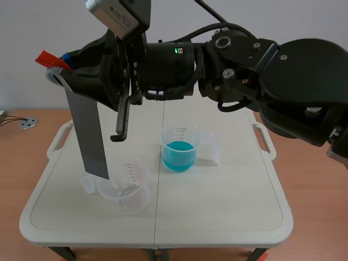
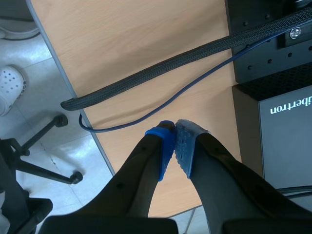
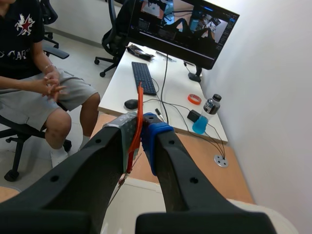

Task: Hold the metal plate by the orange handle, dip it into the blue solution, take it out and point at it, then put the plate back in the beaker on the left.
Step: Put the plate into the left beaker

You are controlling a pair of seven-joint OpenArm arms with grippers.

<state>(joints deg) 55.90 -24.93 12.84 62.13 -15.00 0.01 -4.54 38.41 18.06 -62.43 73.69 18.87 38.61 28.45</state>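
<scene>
The right claw (image 3: 142,132) pinches the orange handle (image 3: 140,105), the best hold on this thin, stiff, probably light and slippery metal plate (image 1: 87,130).

White desk (image 3: 119,87) against a white wall (image 3: 273,97), monitor (image 3: 180,27) at its far end, keyboard (image 3: 144,78) and mouse (image 3: 130,104) on it, bottle (image 3: 211,105) at its wall-side edge, person (image 3: 29,73) seated beside it on a black chair (image 3: 14,131), pale floor (image 3: 85,56) around it, wooden table (image 3: 209,165) just before it
</scene>
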